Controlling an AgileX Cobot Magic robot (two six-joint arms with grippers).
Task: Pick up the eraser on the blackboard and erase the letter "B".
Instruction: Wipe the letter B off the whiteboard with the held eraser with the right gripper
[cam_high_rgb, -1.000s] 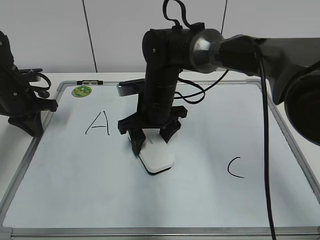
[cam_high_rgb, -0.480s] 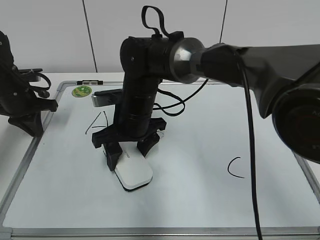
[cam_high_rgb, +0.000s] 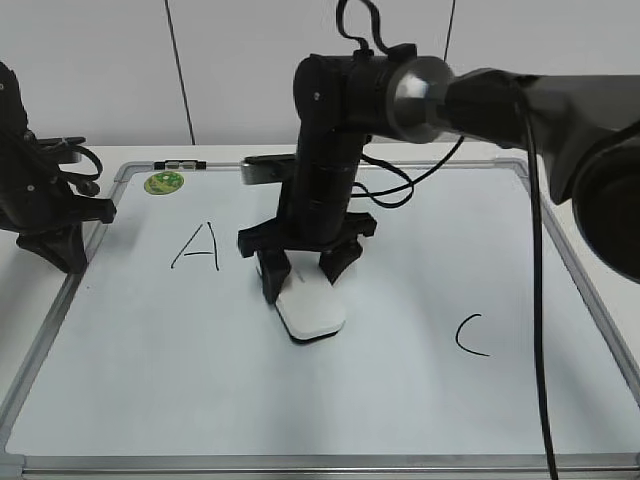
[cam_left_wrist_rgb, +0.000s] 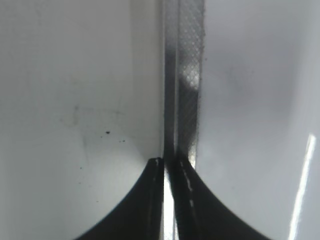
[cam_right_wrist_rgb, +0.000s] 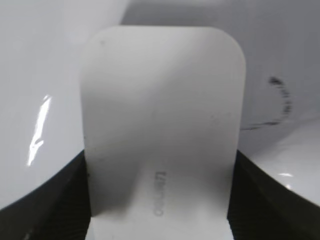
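The blackboard (cam_high_rgb: 400, 400) lies flat, a white board in a grey frame. My right gripper (cam_high_rgb: 300, 285) is shut on the white eraser (cam_high_rgb: 312, 312) and presses it onto the middle of the board, between the black "A" (cam_high_rgb: 197, 246) and "C" (cam_high_rgb: 472, 335). No letter "B" shows in the exterior view. In the right wrist view the eraser (cam_right_wrist_rgb: 162, 100) sits between my fingers (cam_right_wrist_rgb: 160, 205), and a thin black stroke (cam_right_wrist_rgb: 281, 102) lies on the board to its right; I cannot tell which letter it belongs to. My left gripper (cam_high_rgb: 58, 255) is shut and empty over the board's left frame (cam_left_wrist_rgb: 187, 75).
A small round green magnet (cam_high_rgb: 163, 182) sits at the board's far left corner, with a small black-and-white object (cam_high_rgb: 183, 163) on the top frame beside it. The right arm's cable (cam_high_rgb: 400, 185) hangs over the board's right part.
The right gripper swept the eraser left toward the "A", then back right to the middle of the board. The left arm has not moved.
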